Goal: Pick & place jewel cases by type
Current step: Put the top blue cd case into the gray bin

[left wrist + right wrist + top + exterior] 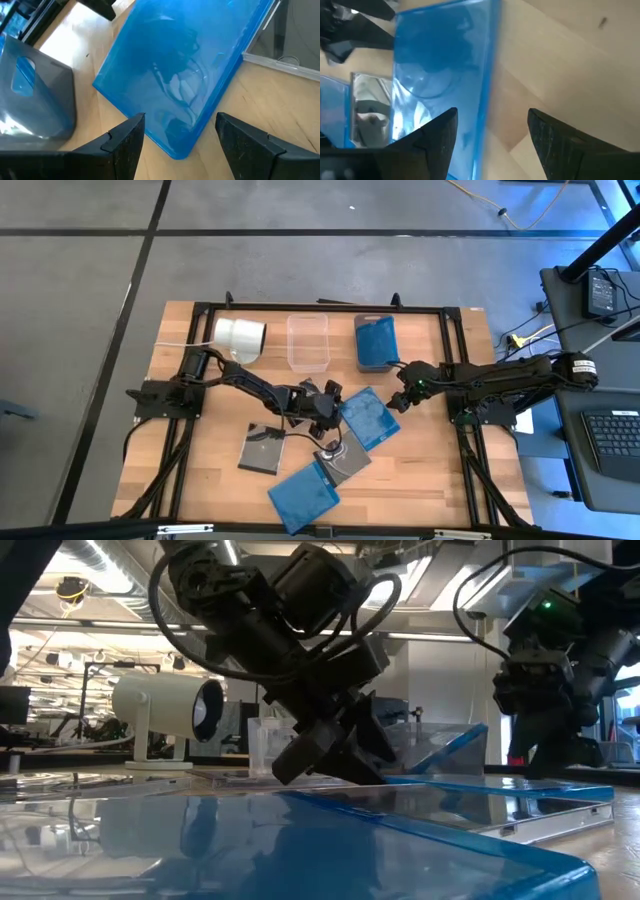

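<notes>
Tools: left tool [328, 406] and right tool [400, 399], fingers apart, flank the middle blue jewel case [368, 418] on the desk [420, 470].

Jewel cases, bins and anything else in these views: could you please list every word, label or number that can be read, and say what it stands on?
No text can be read in any view.
The dark jewel case shows only a pale mark, not lettering.
The blue jewel case between the left gripper and the right gripper is plain.
The white cylinder bears no visible label.
The keyboard has keys too small to read.
</notes>
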Robot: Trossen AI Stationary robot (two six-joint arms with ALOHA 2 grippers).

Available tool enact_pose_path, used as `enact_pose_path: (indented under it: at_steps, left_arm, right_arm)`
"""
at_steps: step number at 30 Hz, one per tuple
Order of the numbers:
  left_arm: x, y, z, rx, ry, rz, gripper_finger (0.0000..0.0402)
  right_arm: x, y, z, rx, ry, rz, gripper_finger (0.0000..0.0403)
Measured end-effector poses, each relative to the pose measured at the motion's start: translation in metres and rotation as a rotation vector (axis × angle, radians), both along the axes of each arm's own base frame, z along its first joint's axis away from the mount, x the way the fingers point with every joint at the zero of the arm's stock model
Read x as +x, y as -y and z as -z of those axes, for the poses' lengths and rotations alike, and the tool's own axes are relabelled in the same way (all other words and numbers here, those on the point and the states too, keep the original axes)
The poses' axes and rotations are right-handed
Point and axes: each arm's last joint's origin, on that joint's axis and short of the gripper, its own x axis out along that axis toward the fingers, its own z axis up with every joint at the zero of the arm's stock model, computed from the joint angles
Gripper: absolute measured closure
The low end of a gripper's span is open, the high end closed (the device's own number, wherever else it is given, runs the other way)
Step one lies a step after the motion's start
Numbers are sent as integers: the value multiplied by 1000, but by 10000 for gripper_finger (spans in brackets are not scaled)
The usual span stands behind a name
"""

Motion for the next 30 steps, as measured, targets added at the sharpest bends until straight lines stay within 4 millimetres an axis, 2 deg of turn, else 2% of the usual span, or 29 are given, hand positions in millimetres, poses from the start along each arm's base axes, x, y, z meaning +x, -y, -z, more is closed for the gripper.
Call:
enact_pose_path:
  at_steps: [9, 22, 30]
  left_arm:
    - [2, 0, 8, 17, 1, 7, 159]
    - [3, -1, 8, 18, 23, 10, 160]
    - [3, -1, 8, -2, 27, -8, 160]
  right_arm:
    - [9, 1, 12, 36, -48, 38, 159]
    - [25, 1, 20, 107, 44, -35, 159]
    - [32, -1, 14, 149, 165, -103, 159]
